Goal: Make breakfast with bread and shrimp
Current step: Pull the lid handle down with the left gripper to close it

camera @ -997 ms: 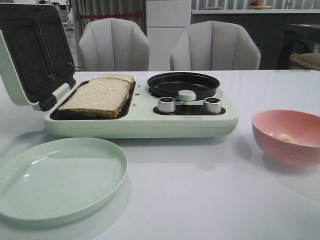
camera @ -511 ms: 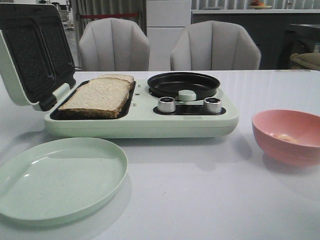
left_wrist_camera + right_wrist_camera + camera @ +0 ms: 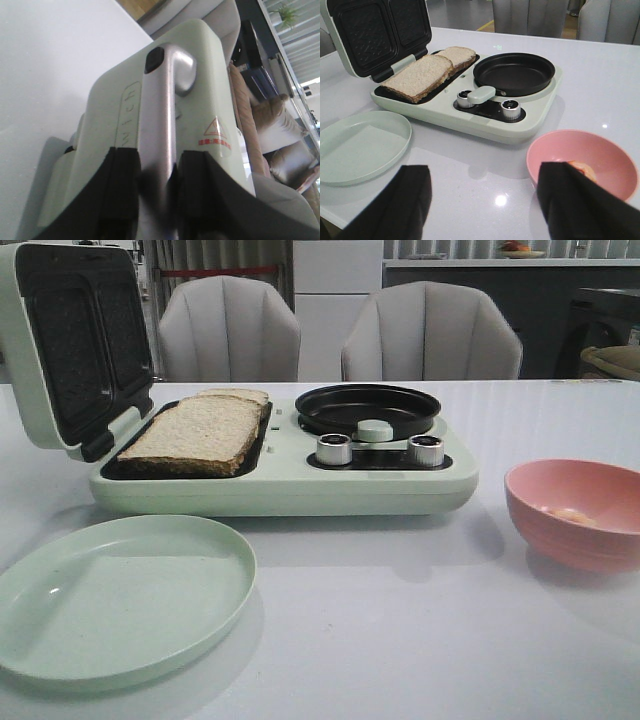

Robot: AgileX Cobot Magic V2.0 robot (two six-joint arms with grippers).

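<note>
- The bread [image 3: 196, 430], two slices, lies flat on the left-hand plate of the sandwich maker [image 3: 285, 480]. The slices sit one behind the other, so the pair's long axis runs from the near bench edge away toward the chairs [image 3: 228, 330]; the front slice overlaps the rear one, hiding most of it.
- The shrimp [image 3: 568, 514] sits in the pink bowl [image 3: 575, 512] at the right. Only pale orange bits show above the rim, too small to tell which way they point.
- The lid [image 3: 70, 340] stands raised at the left, its dark grid plates facing the bread.
- The left end effector [image 3: 152, 195] is clamped on the lid's silver handle [image 3: 159, 130], one dark finger on each side. It is outside the front view.
- The right end effector [image 3: 485, 200] hangs with fingers wide apart, holding nothing, short of the green plate [image 3: 115, 595] and the bowl, outside the front view, pointing nearly level toward the sandwich maker.
- Bare bench lies between plate and bowl; the plate is cut off by the left edge, the bowl by the right.
</note>
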